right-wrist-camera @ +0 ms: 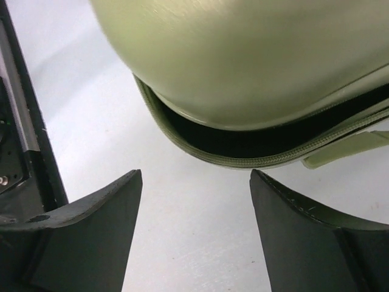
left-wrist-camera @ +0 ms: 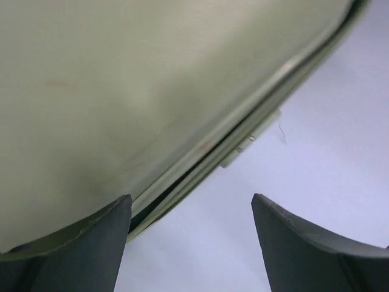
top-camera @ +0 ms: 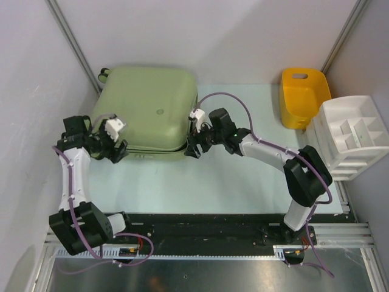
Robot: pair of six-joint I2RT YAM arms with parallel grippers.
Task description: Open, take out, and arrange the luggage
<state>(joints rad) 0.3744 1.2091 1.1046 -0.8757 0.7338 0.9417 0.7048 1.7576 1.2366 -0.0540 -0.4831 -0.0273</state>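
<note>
- Sage-green and hard-shelled, the luggage [top-camera: 149,106] lies flat at the far left of the table [top-camera: 231,182], round logo facing up. It is well apart from the yellow tub [top-camera: 304,97] and the white tray [top-camera: 352,134] on the right.
- The left gripper [top-camera: 114,149] is at the near left corner of the case and the right gripper [top-camera: 193,146] at the near right corner. Both have their jaws spread wide and hold nothing.
- In the right wrist view a dark gap [right-wrist-camera: 243,143] shows between the upper shell [right-wrist-camera: 255,61] and the zipper edge [right-wrist-camera: 200,159] below it. The lid seems already unfastened on this side, and only a little raised.
- In the left wrist view the seam [left-wrist-camera: 213,152] looks much narrower. One finger [left-wrist-camera: 79,249] is very close to the shell; whether it touches cannot be told.
- The step in hand appears to be lifting the lid. To do it well, the right gripper should probably slide one finger into the gap and catch only the upper shell, not the lower edge.
- The left gripper should likely do the same at its corner, so that both sides rise together and the lid does not twist.
- The lift should be slow and follow the hinge at the far side, or the smooth shell may slip and the whole case may slide on the table.
</note>
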